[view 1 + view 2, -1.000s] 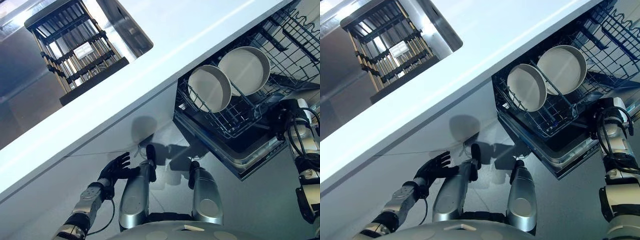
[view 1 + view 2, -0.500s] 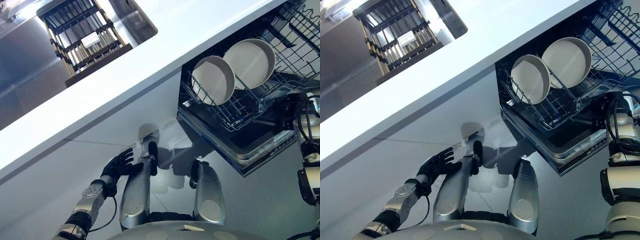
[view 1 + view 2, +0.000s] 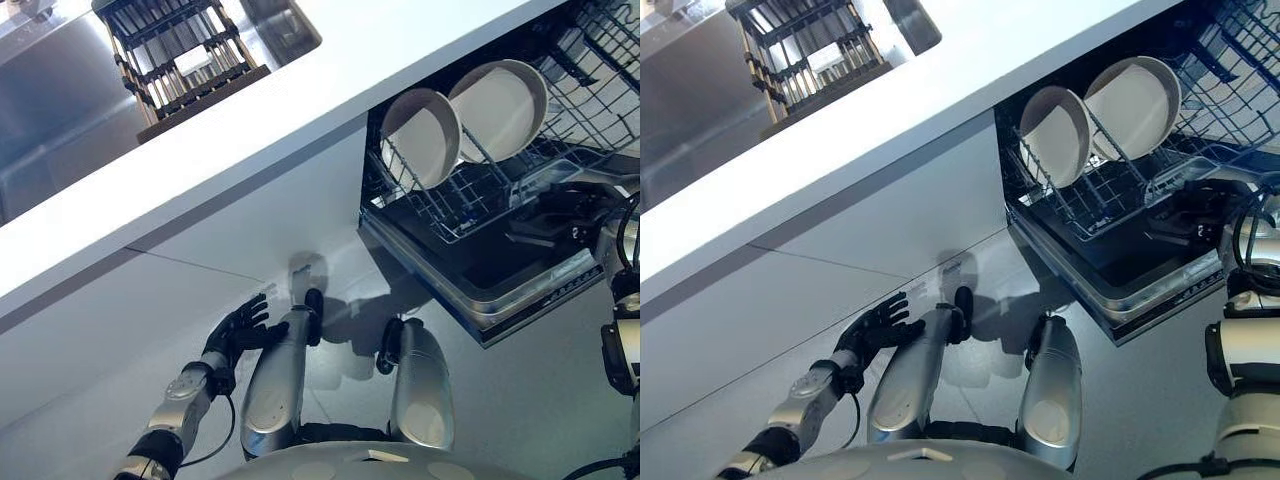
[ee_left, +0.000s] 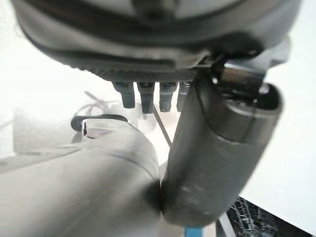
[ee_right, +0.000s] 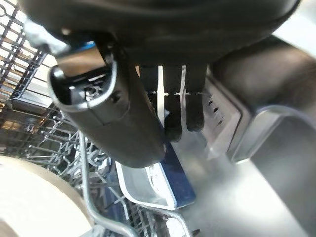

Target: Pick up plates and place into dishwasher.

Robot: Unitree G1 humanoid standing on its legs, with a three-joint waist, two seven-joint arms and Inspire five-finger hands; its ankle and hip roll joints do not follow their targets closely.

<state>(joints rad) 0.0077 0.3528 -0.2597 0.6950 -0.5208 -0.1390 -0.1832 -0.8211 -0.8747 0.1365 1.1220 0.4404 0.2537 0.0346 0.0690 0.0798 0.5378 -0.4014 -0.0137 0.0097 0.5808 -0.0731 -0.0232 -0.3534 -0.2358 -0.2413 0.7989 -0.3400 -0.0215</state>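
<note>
Plates: two, round, off-white, one [image 3: 421, 137] beside the other [image 3: 500, 108], upright on edge in the pulled-out dishwasher rack [image 3: 470, 210]. Left hand [image 3: 236, 331] spread, empty; right hand [image 5: 148, 94] closed on the rack's front

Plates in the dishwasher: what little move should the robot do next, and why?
Probably use the right hand to push in the rack. Both plates already stand upright in it, and the hand's fingers are closed on its front.

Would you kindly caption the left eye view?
Two plates standing in the dishwasher rack, left hand open low.
</note>
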